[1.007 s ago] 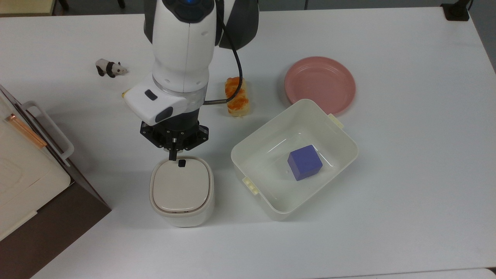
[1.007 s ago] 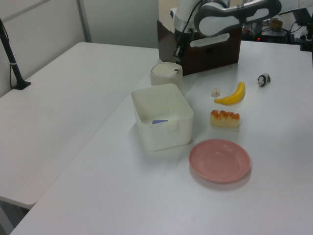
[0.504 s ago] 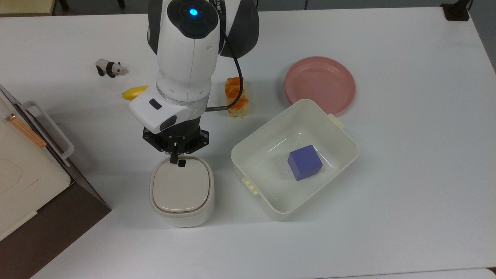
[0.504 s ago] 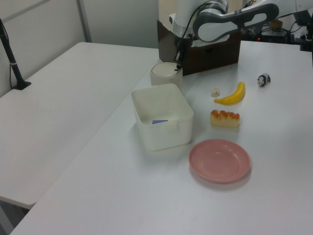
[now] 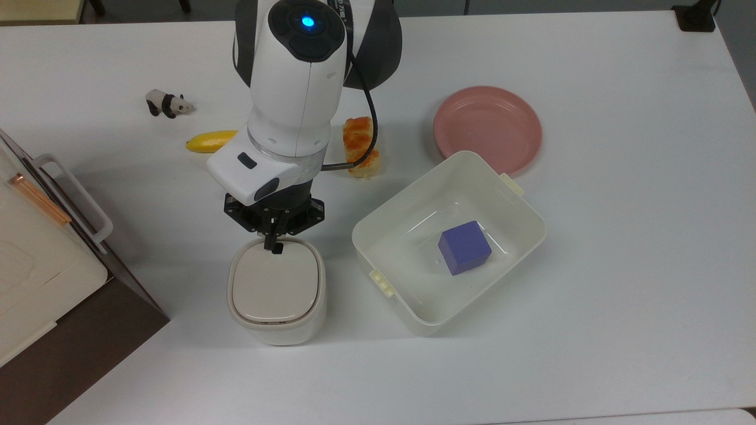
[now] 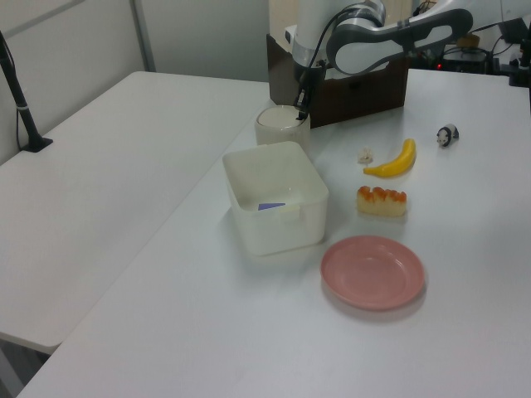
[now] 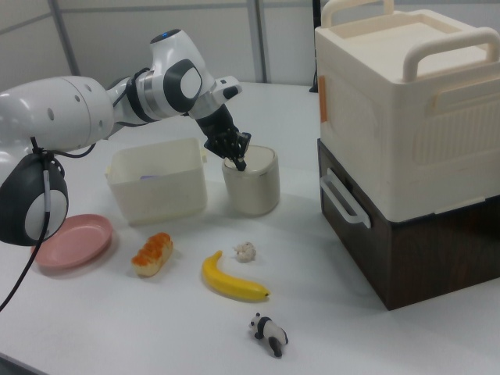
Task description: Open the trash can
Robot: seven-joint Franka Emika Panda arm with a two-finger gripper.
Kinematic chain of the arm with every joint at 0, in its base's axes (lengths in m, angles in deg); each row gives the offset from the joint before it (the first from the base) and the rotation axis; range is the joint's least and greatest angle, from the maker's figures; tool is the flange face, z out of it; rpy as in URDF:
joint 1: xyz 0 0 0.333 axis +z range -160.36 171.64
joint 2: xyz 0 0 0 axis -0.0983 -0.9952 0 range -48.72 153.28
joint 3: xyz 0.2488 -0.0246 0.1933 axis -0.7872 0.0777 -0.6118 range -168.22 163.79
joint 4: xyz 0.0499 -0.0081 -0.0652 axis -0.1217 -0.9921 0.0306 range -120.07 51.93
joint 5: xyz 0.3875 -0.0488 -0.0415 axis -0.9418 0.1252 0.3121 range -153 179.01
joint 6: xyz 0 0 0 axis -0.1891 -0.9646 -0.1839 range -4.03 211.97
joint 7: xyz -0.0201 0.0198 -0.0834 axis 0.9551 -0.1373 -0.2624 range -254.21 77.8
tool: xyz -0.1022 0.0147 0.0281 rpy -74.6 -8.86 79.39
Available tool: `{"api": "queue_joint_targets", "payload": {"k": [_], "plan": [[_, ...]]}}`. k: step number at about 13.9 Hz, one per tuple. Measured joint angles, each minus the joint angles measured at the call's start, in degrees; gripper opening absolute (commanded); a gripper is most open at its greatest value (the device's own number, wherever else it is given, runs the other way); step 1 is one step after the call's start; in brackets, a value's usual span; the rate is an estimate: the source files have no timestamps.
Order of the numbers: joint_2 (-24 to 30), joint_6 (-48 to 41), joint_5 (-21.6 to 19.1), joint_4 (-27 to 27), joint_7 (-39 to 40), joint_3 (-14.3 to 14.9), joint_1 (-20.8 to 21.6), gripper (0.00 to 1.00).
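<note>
Your hand (image 5: 274,242), fingers together, sits on the push button (image 5: 276,248) at twelve o'clock of the trash can (image 5: 276,292); lid shut; press straight down next.

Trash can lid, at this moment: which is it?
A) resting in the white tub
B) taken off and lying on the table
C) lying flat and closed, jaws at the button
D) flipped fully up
C: the lid lies flat on the trash can, with the gripper tip down at the dark button on its rim.
</note>
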Motion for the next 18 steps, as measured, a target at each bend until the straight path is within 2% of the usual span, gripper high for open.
{"api": "queue_joint_targets", "payload": {"k": [12,18], "plan": [[-0.2,2.0,0.0,0.0,-1.0,0.0,0.0,0.0],[-0.3,2.0,2.2,-0.3,-1.0,0.0,0.0,0.0]]}}
